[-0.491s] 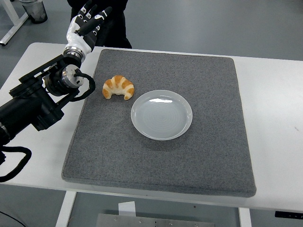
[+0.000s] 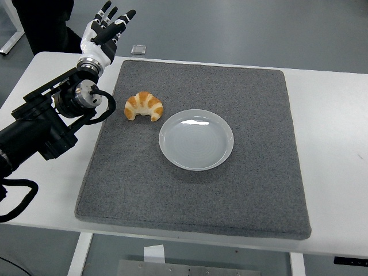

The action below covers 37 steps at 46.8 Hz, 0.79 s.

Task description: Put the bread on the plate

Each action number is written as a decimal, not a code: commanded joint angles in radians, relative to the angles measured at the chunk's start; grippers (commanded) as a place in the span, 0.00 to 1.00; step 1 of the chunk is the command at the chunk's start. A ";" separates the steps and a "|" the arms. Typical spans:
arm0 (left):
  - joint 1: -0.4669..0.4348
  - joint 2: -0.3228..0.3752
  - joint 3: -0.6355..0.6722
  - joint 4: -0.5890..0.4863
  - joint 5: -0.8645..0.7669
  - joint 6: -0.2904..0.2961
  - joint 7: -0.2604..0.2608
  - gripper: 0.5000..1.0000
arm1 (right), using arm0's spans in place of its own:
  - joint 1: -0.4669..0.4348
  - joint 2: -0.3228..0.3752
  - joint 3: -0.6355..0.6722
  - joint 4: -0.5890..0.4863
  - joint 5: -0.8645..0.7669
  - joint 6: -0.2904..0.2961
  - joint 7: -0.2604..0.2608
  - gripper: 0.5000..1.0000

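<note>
Shifted at the top left since half a second ago: the dark-clothed person behind the robot hand, now further left, uncovering a small flat object on the floor [image 2: 138, 49] beyond the surface's far edge. Otherwise unchanged in pose, arm and bread alike.

Left robot hand [image 2: 103, 31] raised over the far left corner of the white surface [image 2: 333, 115], fingers [image 2: 122, 17] spread and extended, pointing up and away, holding nothing, touching nothing. Black forearm stretching back to the left edge, just beside the grey mat [image 2: 230, 190].

Bread [image 2: 144, 106], a golden croissant, lying on the mat at its far left part, curved ends pointing toward the near edge. Just to the left of the plate [image 2: 196, 140], close but apart from its rim. Plate white, round, bare, sitting near the mat's middle.

Right arm out of sight.
</note>
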 commanded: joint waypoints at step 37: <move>-0.278 0.196 0.649 -0.098 0.413 -0.043 0.017 0.99 | 0.000 0.000 0.000 0.000 0.000 0.000 0.001 0.90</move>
